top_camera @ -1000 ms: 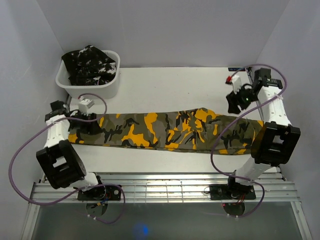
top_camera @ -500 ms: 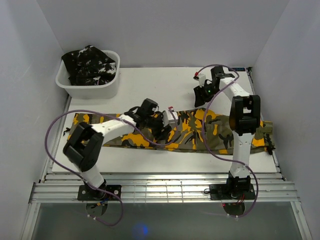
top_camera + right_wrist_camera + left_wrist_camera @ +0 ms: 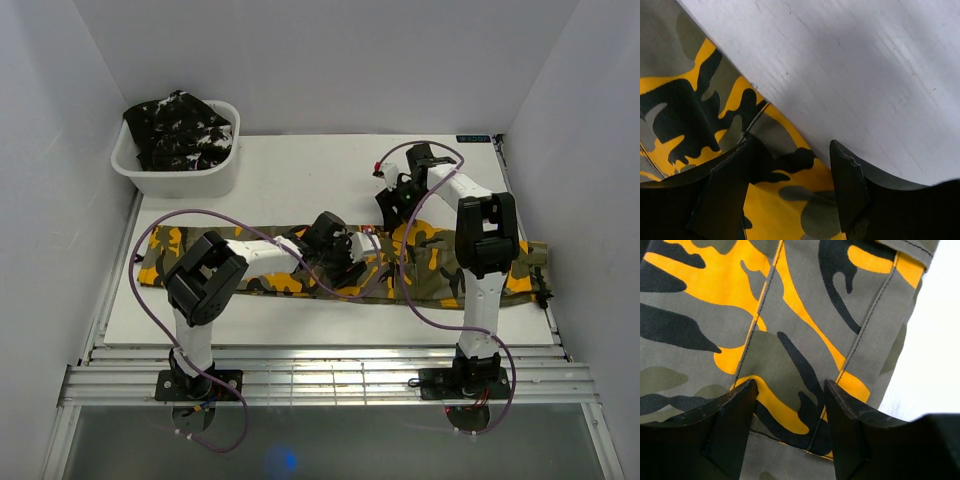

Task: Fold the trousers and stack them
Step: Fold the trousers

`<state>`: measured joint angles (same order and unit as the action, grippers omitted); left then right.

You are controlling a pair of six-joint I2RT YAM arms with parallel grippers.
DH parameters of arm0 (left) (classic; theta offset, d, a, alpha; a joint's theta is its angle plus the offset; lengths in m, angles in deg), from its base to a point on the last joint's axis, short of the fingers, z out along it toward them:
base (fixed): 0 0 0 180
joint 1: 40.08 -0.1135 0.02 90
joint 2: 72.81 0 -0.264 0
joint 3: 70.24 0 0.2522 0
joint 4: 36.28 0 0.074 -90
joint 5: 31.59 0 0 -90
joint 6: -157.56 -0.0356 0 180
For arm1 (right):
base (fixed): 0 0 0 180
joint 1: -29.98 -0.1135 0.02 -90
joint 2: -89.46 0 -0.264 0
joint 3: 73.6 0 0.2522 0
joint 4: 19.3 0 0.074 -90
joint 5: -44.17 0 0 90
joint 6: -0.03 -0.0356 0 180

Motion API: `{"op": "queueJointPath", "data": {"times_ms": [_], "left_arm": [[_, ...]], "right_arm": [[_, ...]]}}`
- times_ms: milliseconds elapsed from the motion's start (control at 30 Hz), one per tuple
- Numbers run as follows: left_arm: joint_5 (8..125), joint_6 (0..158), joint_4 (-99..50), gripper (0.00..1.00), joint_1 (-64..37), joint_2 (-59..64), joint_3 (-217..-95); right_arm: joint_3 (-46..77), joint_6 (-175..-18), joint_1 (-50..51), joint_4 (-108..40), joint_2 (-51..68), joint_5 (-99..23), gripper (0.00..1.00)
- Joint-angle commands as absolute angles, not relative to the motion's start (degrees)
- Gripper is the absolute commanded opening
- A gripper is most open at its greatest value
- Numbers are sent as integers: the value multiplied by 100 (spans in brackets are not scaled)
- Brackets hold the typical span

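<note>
The olive-grey trousers (image 3: 250,268) with orange-yellow and black patches lie stretched flat across the table from left to right. My left gripper (image 3: 347,264) is open low over their middle; the left wrist view shows its fingertips (image 3: 737,397) apart above the cloth (image 3: 790,330), near its edge. My right gripper (image 3: 391,206) is open at the trousers' far edge. In the right wrist view its jaws straddle that edge (image 3: 790,165), with cloth under one finger and bare table under the other. The black trousers with white flecks (image 3: 180,128) lie bunched in the tub.
The white plastic tub (image 3: 178,181) stands at the far left corner of the white table (image 3: 300,175). Grey walls close in at the left, back and right. A slatted metal rail (image 3: 330,375) runs along the near edge by the arm bases.
Both arms have swung in from the trousers' ends to the middle. In the last half second my left gripper moved slightly right and my right gripper came down-left to the far edge.
</note>
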<state>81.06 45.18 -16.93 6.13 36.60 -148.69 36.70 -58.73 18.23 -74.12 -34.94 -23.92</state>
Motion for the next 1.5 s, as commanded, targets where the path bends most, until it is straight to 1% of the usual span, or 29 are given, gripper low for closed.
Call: {"op": "queueJointPath", "data": {"times_ms": [0, 100, 133, 200, 267, 367, 400, 467, 500, 667, 700, 833, 867, 900, 933, 967, 1000, 1033, 1067, 1133, 1167, 1200, 1233, 1267, 1300, 1333, 1367, 1433, 1467], "left_arm": [[7757, 4804, -1399, 66, 606, 3776, -14535], [7792, 4866, -1232, 63, 606, 3715, -14413], [7853, 4840, -1206, 59, 597, 3610, -14351], [7976, 4796, -1136, 56, 606, 3495, -14149], [7985, 4804, -1013, 53, 606, 3399, -14052], [7898, 4857, -916, 52, 606, 3267, -13859], [7897, 4875, -907, 51, 606, 3231, -13728], [7871, 4910, -863, 48, 606, 3161, -13639], [7862, 4936, -845, 47, 606, 3117, -13604], [7888, 5076, -688, 35, 606, 3011, -13402], [7932, 5112, -670, 31, 606, 3011, -13375], [8029, 5173, -599, 25, 606, 2950, -13269], [8047, 5217, -503, 25, 606, 2950, -13287], [8090, 5252, -442, 27, 606, 2941, -13365], [8143, 5348, -380, 36, 580, 2871, -13418], [8231, 5593, -275, 43, 518, 2810, -13471], [8466, 5717, -213, 50, 440, 2722, -13585], [8521, 5858, -160, 62, 334, 2591, -13638], [8539, 5990, -55, 65, 81, 2285, -13699], [8609, 6201, 112, 70, -289, 1932, -13901], [8627, 6289, 295, 75, -821, 1565, -13972], [8662, 6446, 419, 77, -1131, 1396, -14155], [8775, 6491, 568, 80, -1831, 1237, -14270], [8785, 6509, 926, 96, -2212, 1097, -14376], [8776, 6492, 1130, 98, -2529, 869, -14498], [8750, 6266, 1376, 98, -3202, 780, -14726], [8715, 6107, 1787, 98, -3574, 692, -14798], [8689, 5677, 2124, 98, -4390, 542, -14860], [8680, 5500, 2395, 98, -5143, 542, -14886]], "right_arm": [[3649, -5508, 1926, -7884, -3130, -2518, 68], [3886, -5280, 1935, -8341, -3156, -2719, 68], [3913, -5218, 1935, -8429, -3174, -2990, 69], [3861, -5060, 1943, -8448, -3227, -3255, 69], [3851, -5024, 1952, -8439, -3366, -3519, 66], [4088, -5077, 1944, -8623, -3639, -3599, 50], [4210, -5086, 1944, -8641, -3683, -3616, 35], [4352, -5112, 1944, -8624, -3762, -3617, 15], [4422, -5130, 1952, -8606, -3772, -3625, 8], [4730, -5568, 1944, -7939, -3570, -3590, 8], [4765, -5700, 1935, -7860, -3552, -3590, 8], [4906, -5824, 1847, -7824, -3631, -3818, 8], [4836, -5824, 1812, -7885, -3657, -3871, 15], [4784, -5815, 1794, -7920, -3640, -3915, 24], [4739, -5815, 1777, -7946, -3622, -3994, 32], [4643, -5815, 1768, -7947, -3509, -4012, 63], [4590, -5824, 1768, -7929, -3430, -4012, 76], [4564, -5824, 1759, -7920, -3333, -4064, 88], [4546, -5815, 1768, -7912, -3115, -4108, 95], [4511, -5763, 1785, -7938, -2850, -4091, 96], [4467, -5737, 1820, -7947, -2544, -4056, 96], [4293, -5641, 1847, -7955, -2376, -3960, 97], [4169, -5570, 1873, -7990, -2200, -3707, 97], [4020, -5491, 1899, -8034, -1850, -3557, 97], [3879, -5238, 1908, -8139, -1699, -3398, 97], [3538, -5157, 1917, -8358, -1541, -3179, 97], [3344, -5104, 1917, -8447, -1269, -3134, 98], [2792, -4911, 1917, -8806, -1074, -2993, 98], [2588, -4893, 1926, -8895, -925, -2984, 98]]}}
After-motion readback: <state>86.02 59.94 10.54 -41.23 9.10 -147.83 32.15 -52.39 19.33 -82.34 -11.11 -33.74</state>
